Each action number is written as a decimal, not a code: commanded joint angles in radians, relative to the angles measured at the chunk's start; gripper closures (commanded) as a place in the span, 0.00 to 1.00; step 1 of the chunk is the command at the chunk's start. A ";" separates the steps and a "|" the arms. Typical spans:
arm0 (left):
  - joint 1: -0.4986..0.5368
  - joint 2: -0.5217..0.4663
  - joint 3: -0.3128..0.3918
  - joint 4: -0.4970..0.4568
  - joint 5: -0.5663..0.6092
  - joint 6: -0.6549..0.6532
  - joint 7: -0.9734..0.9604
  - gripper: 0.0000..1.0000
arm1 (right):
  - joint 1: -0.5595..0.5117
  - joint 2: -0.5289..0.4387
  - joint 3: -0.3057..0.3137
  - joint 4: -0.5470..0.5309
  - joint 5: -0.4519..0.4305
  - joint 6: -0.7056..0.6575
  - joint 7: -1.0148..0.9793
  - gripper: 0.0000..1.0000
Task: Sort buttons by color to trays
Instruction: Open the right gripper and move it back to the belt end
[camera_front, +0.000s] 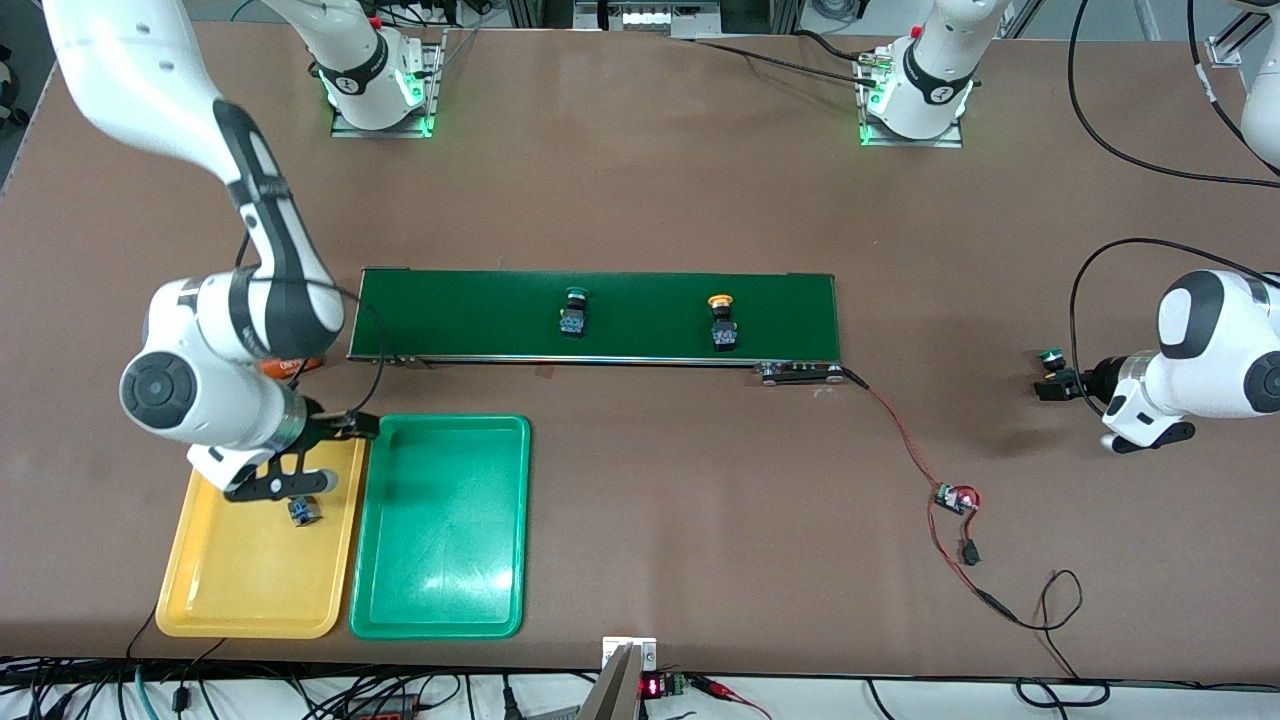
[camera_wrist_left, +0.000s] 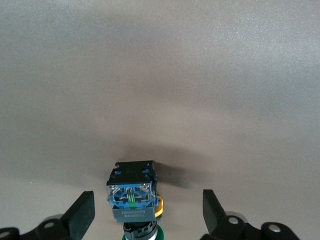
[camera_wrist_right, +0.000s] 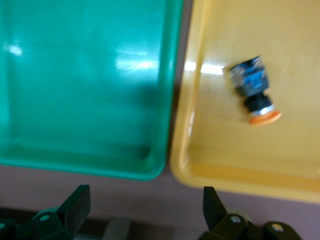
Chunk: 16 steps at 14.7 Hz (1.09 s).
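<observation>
Front view: even, bright overhead light on the matte brown desk (camera_front: 640, 200); soft shadows, the broadest under the right arm. White glare patches on the glossy shallow green plastic tray (camera_front: 440, 527), fainter sheen on the glossy shallow yellow plastic tray (camera_front: 240, 590). Focus sharp across the frame.

Left wrist view: dimmer, grey-brown cast. Small black-and-blue push-button switch with a green cap (camera_wrist_left: 131, 197) sharp; diffuse dark shadow on the desk beside it.

Right wrist view: blurred throughout. Small black-and-blue push-button switch with an orange cap (camera_wrist_right: 254, 90) smeared. Bright specular streaks on both tray floors.
</observation>
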 joint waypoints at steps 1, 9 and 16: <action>0.007 0.002 0.008 -0.015 0.032 0.019 0.012 0.08 | 0.002 -0.209 0.034 -0.268 0.009 0.015 0.044 0.00; 0.010 0.002 0.008 -0.017 0.037 0.023 0.009 0.68 | 0.202 -0.536 0.048 -0.741 0.009 0.165 0.295 0.00; -0.001 -0.012 -0.040 -0.003 0.019 -0.014 -0.005 0.97 | 0.327 -0.490 0.048 -0.743 0.012 0.261 0.537 0.00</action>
